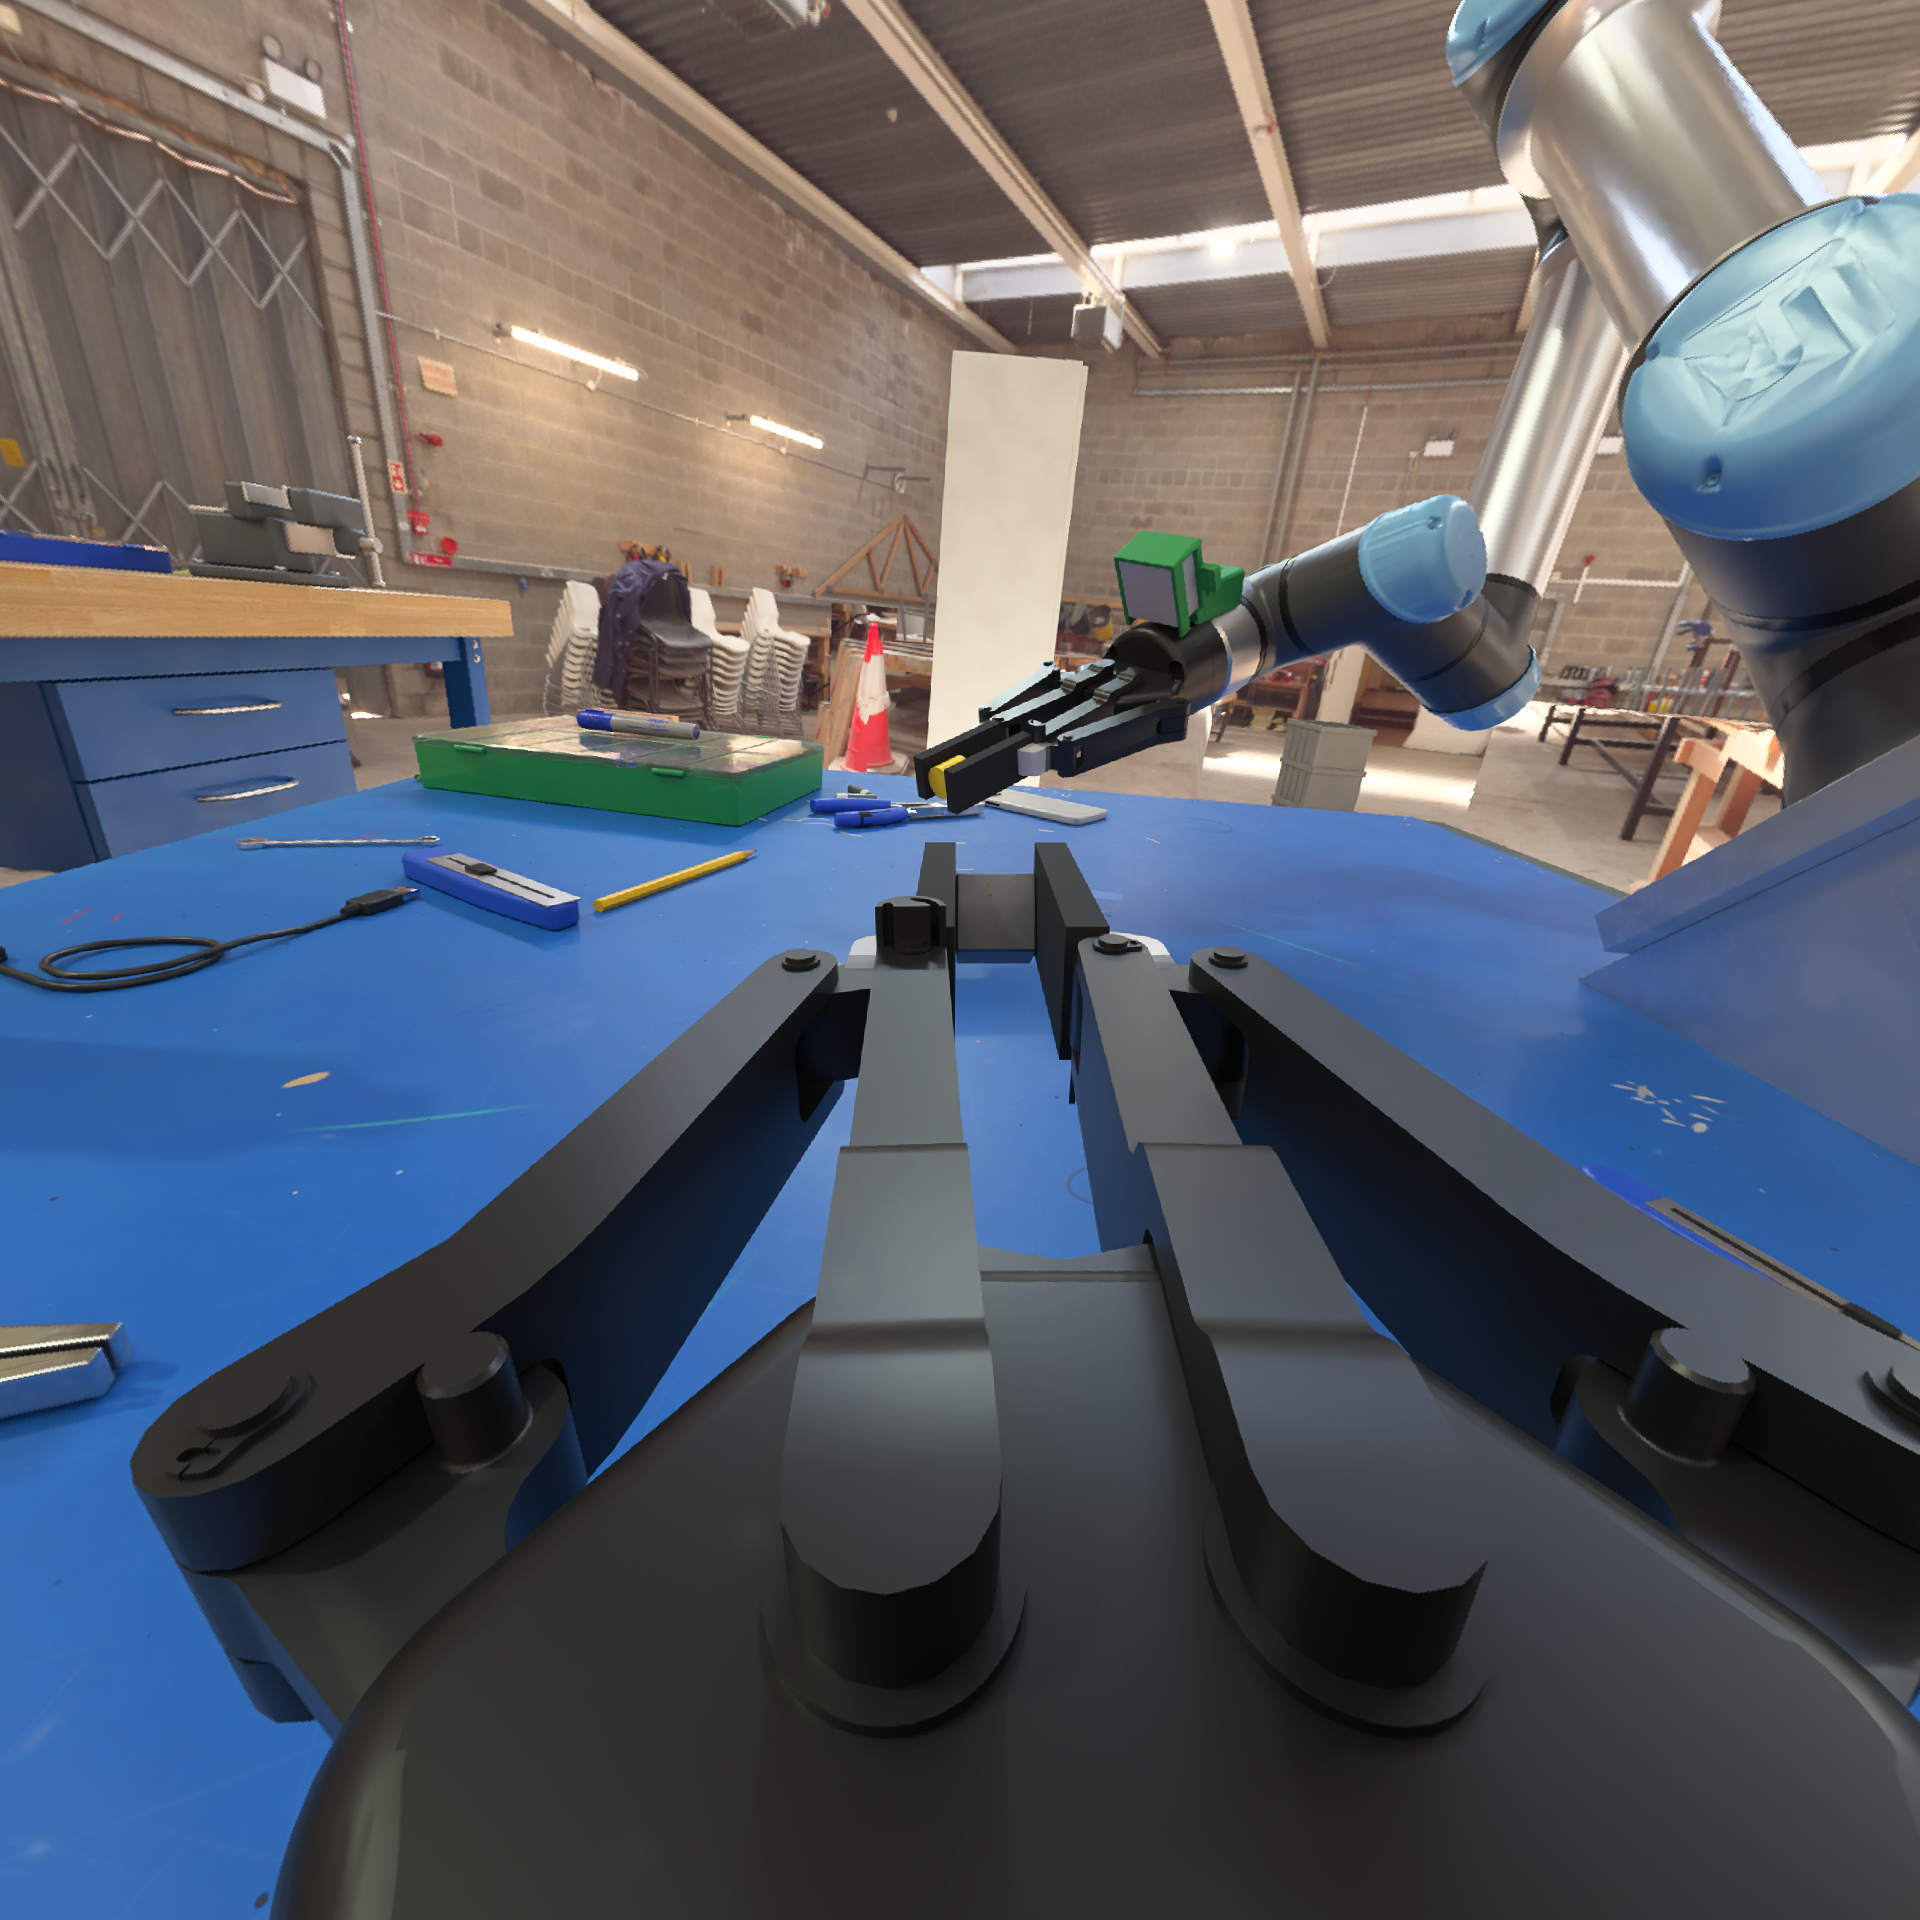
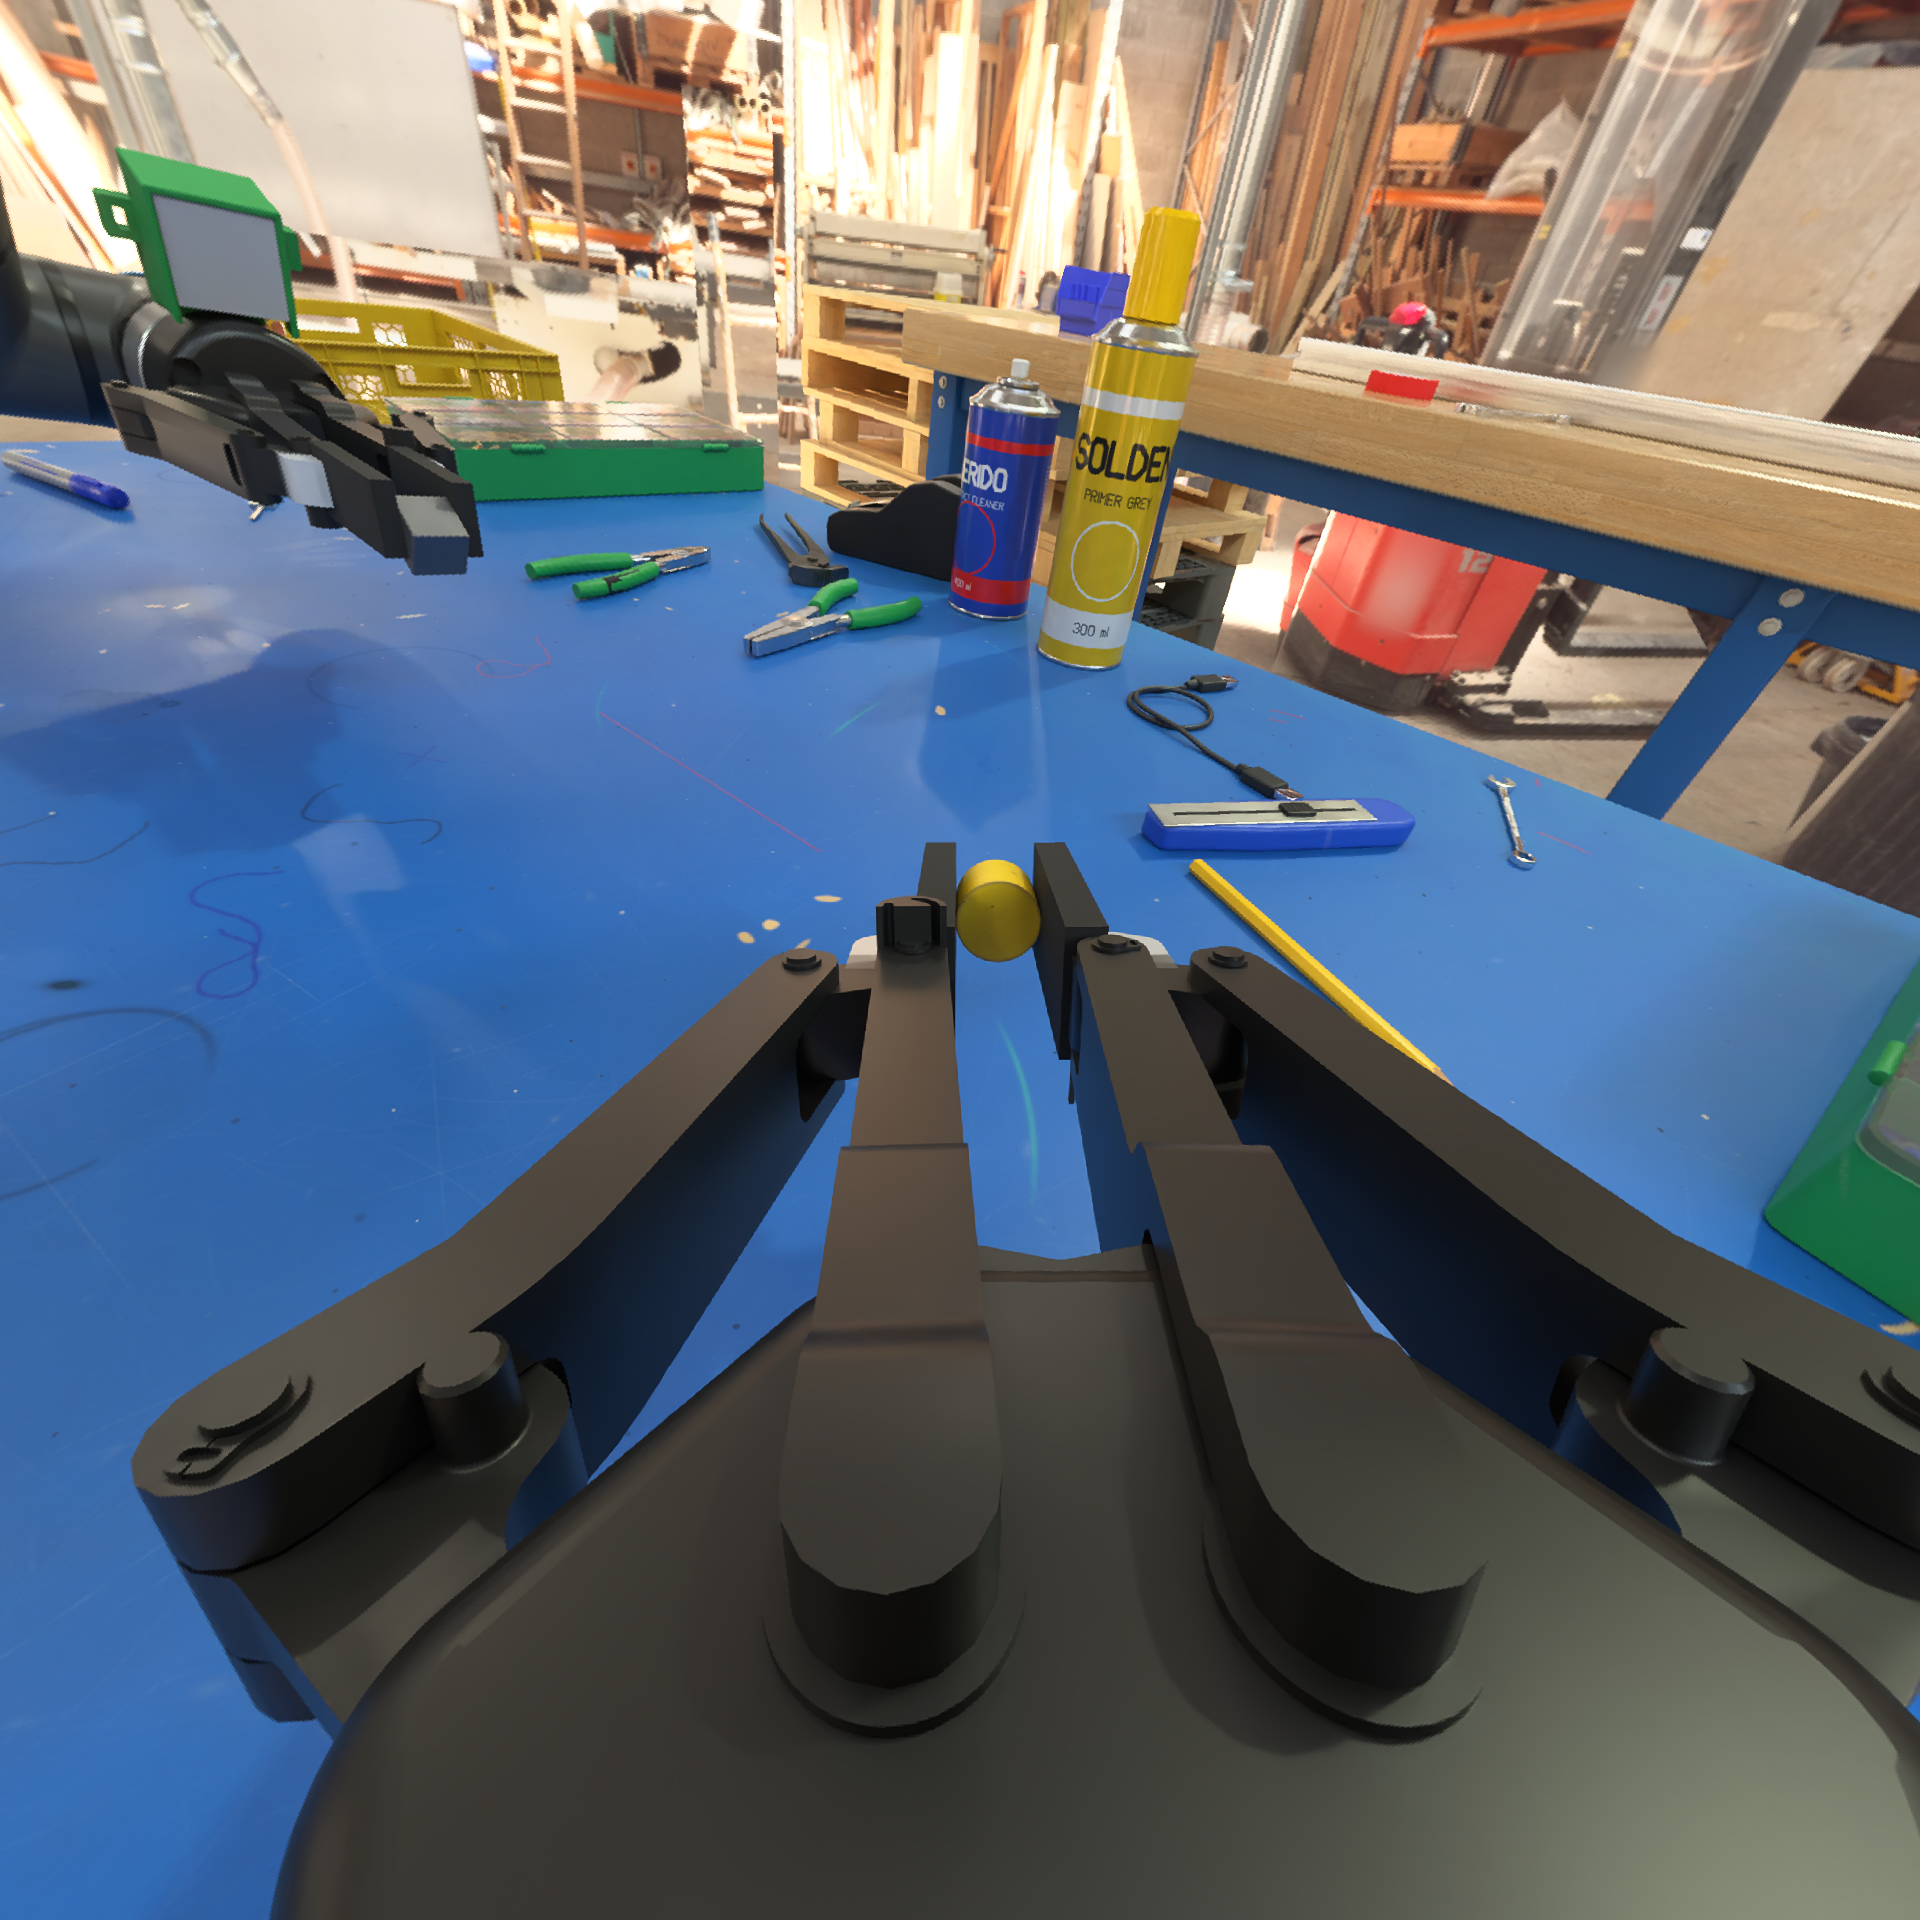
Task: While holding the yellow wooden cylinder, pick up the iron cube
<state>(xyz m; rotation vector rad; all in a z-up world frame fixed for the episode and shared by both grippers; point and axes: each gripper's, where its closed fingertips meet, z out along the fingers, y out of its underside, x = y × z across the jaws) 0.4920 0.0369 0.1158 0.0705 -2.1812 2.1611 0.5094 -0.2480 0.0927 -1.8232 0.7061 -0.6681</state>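
The right tool (image 2: 995,906) pinches the yellow wooden cylinder (image 2: 995,912) at its fingertips; a loosened grip would drop it. The left tool (image 1: 995,906) clamps the iron cube (image 1: 995,909), clear above the surface (image 1: 416,1091); it could slip.

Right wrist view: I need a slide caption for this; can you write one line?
Right gripper shut on the yellow wooden cylinder above the blue table; left gripper holds the iron cube at far left.

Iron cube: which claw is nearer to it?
Left. The left claw is shut on the iron cube itself; the right claw is off across the blue table, holding the yellow cylinder.
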